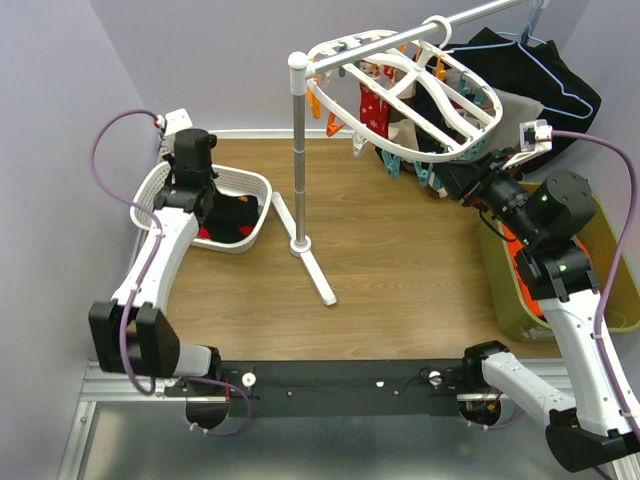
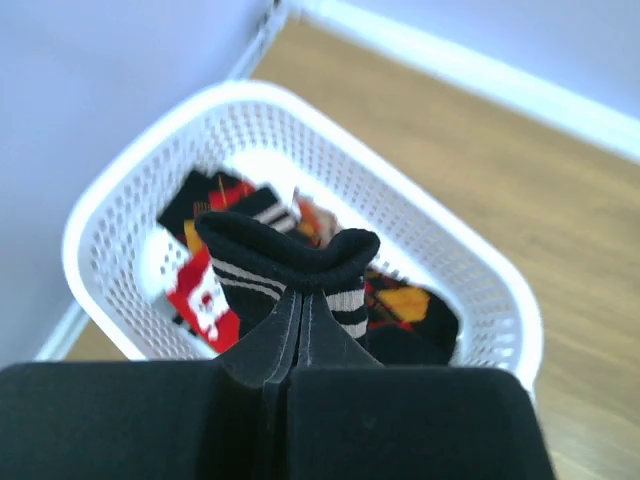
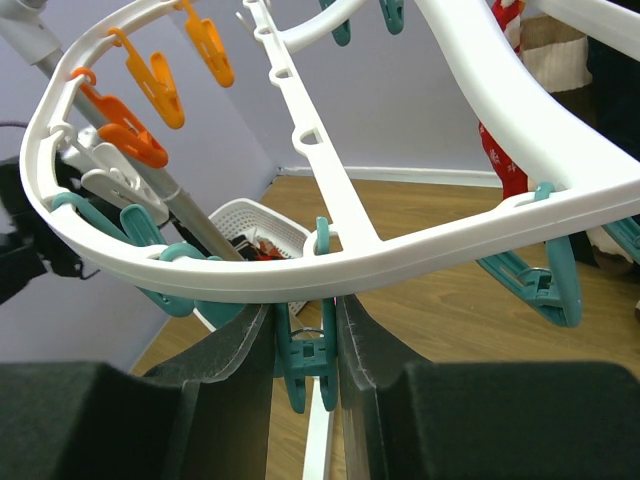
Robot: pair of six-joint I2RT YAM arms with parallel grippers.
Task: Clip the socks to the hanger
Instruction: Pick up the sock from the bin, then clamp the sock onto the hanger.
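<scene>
The white oval hanger (image 1: 425,95) hangs from a rod at the back, with teal and orange clips and red patterned socks (image 1: 372,100) clipped on it. My right gripper (image 1: 462,182) is at its near rim. In the right wrist view its fingers are shut on a teal clip (image 3: 308,352) under the white frame (image 3: 400,262). My left gripper (image 1: 205,205) is over the white basket (image 1: 262,188). In the left wrist view it (image 2: 303,300) is shut on a black sock with white stripes (image 2: 285,262), lifted above several other socks (image 2: 215,290) in the basket.
A white stand pole (image 1: 298,150) with floor feet rises mid-table. An olive bin (image 1: 610,250) sits at the right, with orange cloth inside. A black garment on a blue wire hanger (image 1: 545,60) hangs at the back right. The lattice basket (image 2: 440,250) stands against the left wall.
</scene>
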